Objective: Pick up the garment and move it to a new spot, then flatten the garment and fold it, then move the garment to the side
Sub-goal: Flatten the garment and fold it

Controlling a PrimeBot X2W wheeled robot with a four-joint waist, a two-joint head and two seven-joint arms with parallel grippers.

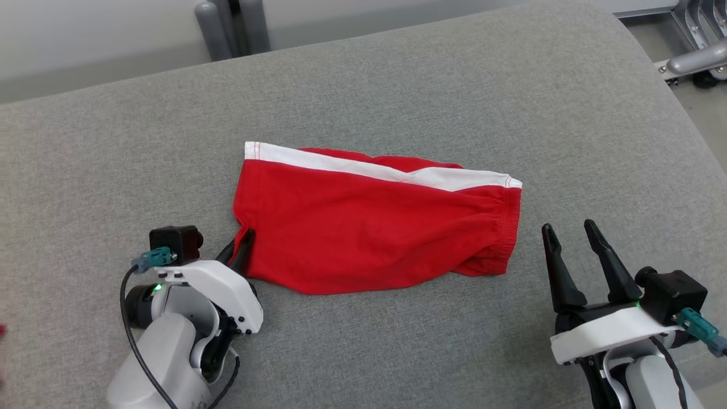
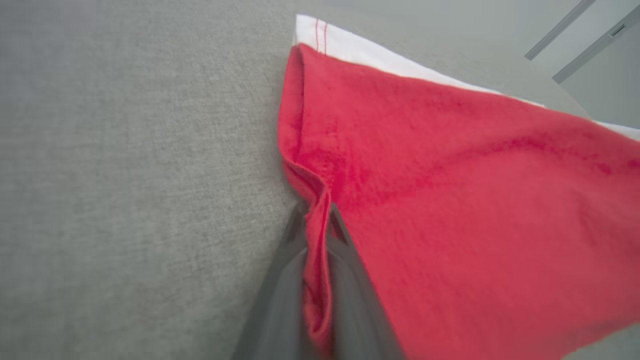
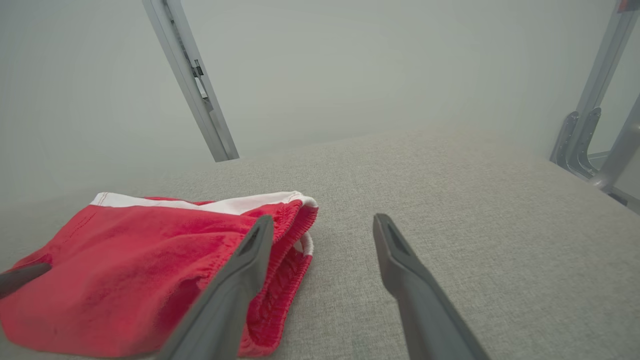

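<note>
On the grey padded surface, the red garment lies between both arms, its near-left corner clamped in the jaws of the left gripper, apparently for a short tug to straighten it, while the right gripper waits beside the waistband, jaws apart.

Grey woven-fabric worktop, soft-looking, taking up most of the head view, with a rounded corner at upper right and the far edge slanting up from left to right. Lying directly on it, near frame centre: one red garment, flat and layered, white band along its upper edge, gathered elastic hem at its right end. Left lower corner of the cloth drawn into a small peak. Grey weave showing on every side of it.
</note>
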